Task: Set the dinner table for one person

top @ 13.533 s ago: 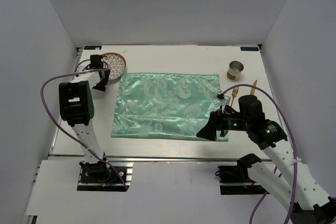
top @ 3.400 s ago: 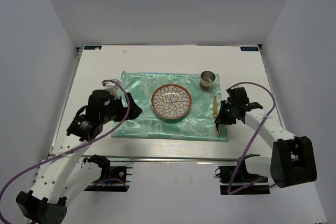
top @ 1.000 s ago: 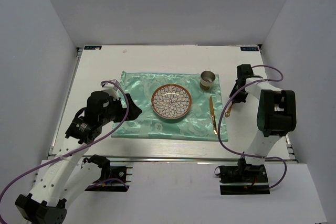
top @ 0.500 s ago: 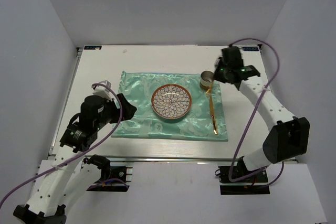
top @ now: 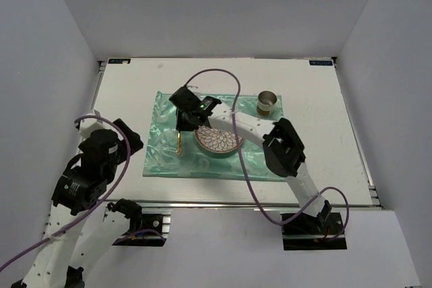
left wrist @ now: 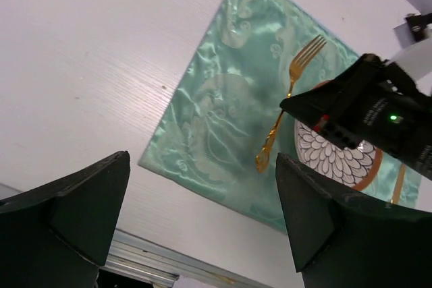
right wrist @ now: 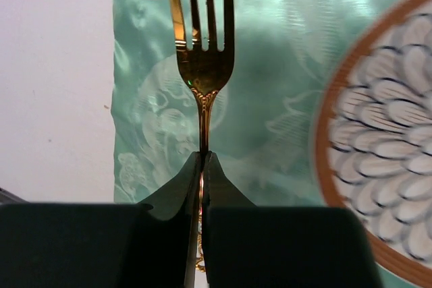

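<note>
Half a second earlier the right arm stood at the far right by the cup (top: 267, 102); it has since swung left across the plate (top: 219, 143), and the fork (left wrist: 300, 65) has travelled with it. The left arm has pulled back off the cloth (top: 162, 146) toward the near left. Plate and cup have not moved. The right arm now stretches from its base over the cloth's near right part. The right gripper (right wrist: 202, 160) points away from its base, its jaws pinching the fork's handle, tines toward the far side. The fork hangs over the cloth just left of the plate; whether its handle end touches the cloth cannot be told. The knife (left wrist: 398, 183) lies right of the plate. The left gripper (left wrist: 202, 166) hovers near the cloth's near-left corner, jaws spread wide and holding nothing. The counter (top: 121, 92) fills the top view with the cloth at its middle. Bare counter rings the cloth, broadest at the left and right, and a strip of cloth lies open between fork and left hem.
</note>
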Motion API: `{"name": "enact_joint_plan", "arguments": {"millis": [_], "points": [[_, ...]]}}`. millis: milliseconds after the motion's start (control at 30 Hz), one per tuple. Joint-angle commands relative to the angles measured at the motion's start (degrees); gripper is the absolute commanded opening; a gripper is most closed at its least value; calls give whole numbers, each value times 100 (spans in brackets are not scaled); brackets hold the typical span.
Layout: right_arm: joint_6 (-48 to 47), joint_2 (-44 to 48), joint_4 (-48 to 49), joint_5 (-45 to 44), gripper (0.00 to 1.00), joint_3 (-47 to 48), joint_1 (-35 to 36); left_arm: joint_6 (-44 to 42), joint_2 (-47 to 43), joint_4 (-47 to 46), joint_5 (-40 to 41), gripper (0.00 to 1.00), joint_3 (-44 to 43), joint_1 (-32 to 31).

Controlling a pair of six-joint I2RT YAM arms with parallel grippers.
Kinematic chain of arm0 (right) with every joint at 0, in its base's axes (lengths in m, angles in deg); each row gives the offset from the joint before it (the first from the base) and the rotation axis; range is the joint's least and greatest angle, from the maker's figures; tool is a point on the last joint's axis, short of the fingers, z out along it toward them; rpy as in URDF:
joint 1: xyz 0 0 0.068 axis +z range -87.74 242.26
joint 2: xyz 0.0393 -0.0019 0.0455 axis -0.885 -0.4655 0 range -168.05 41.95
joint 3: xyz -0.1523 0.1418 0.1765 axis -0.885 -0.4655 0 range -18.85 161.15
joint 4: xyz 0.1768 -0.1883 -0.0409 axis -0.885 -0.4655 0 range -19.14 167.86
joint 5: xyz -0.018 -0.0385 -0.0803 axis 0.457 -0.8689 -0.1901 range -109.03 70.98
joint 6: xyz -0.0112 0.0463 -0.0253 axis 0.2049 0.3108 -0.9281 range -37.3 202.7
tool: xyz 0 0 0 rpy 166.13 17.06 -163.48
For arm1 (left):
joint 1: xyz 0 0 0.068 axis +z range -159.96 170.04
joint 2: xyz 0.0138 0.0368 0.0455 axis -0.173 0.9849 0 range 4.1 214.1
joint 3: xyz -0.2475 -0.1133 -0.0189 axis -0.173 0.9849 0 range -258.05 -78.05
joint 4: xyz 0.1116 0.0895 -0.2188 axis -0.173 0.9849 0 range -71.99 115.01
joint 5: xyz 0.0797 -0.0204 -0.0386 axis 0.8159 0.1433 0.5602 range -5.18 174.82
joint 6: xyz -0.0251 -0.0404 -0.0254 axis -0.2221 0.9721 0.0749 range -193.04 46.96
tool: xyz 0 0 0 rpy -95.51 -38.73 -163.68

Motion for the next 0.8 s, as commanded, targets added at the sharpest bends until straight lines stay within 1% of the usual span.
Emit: {"name": "enact_joint_plan", "arguments": {"millis": [0, 33, 100, 233, 333, 500, 767], "points": [[529, -498, -285, -223, 0, 788, 199, 124, -269, 459, 692, 98, -79, -22], [565, -717, -277, -205, 0, 893, 235, 98, -401, 336, 649, 98, 0, -22], [670, -868, -127, -109, 0, 982, 357, 124, -779, 151, 657, 98, 176, -22], [784, -1281, 14, -21, 0, 1131, 498, 335, -1236, 238, 806, 98, 176, -22], [855, -1456, 241, 58, 0, 1167, 630, 195, -1614, 80, 710, 98, 255, -22], [1048, -1826, 400, 146, 0, 1517, 710, 98, -1563, 18, 631, 98, 264, -22], [1224, -2283, 708, 384, 0, 1720, 736, 1, -1387, -43, 499, 98, 273, -22]]}}
